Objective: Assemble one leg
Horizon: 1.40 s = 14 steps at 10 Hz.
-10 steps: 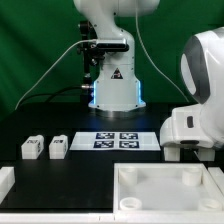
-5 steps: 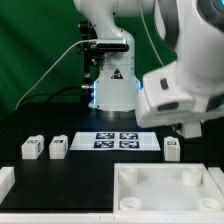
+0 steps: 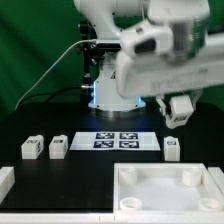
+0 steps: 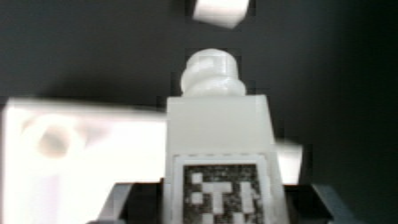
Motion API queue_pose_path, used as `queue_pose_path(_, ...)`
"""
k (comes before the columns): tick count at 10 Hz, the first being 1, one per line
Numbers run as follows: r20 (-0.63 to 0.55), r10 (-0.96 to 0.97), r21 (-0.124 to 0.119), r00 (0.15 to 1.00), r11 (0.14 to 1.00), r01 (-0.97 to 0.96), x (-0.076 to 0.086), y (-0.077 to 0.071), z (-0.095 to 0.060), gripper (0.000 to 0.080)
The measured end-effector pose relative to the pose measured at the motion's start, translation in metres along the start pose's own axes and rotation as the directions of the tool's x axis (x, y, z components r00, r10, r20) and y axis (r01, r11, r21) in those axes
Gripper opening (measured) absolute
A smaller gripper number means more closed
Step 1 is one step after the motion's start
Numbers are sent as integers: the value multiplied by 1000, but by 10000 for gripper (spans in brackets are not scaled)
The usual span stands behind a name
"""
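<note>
Leg [image 4: 217,125] clamped between the jaws, its tagged end nearest the wrist camera.

Gripper [image 3: 178,112], three o'clock, clamps a small white oblong plastic leg [image 3: 179,106]; second leg [image 3: 172,149] stands at four o'clock.

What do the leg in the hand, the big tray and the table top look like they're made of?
Leg held in the hand: probably white plastic, smooth and matte, moulded rounded tip. Tray: likely the same matte white plastic, moulded raised rim. Table top: black and matte; material unclear.
</note>
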<state>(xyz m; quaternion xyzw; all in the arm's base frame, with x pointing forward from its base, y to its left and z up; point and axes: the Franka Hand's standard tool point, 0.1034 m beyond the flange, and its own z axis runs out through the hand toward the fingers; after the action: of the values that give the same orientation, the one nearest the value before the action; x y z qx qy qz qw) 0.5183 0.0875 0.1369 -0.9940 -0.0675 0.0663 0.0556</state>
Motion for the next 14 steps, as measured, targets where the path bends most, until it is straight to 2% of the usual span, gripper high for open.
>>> queue_pose_path(1,-129,-13,-15,992,1000,11,18,2,-12,291)
queue_pose_path(2,-237,-16,-31,971,999,9,13,2,-2,291)
queue_pose_path(3,-315,-22,-46,949,999,8,10,5,1,291)
queue_pose_path(4,-438,-36,-67,898,998,7,14,9,-3,291)
queue_pose_path(5,-519,-43,-82,853,997,0,12,12,-2,291)
queue_pose_path(6,-614,-51,-97,787,995,-11,14,16,-4,291)
queue_pose_path(7,-690,-58,-99,722,995,-16,31,13,-6,291)
queue_pose_path(8,-691,-60,-93,720,996,-6,50,9,7,291)
queue_pose_path(9,-683,-57,-93,728,996,-9,60,16,21,291)
queue_pose_path(10,-632,-48,-84,773,996,-6,56,16,33,291)
queue_pose_path(12,-639,-50,-85,767,996,-6,57,16,29,291)
queue_pose_path(14,-649,-60,-82,759,997,8,67,4,25,291)
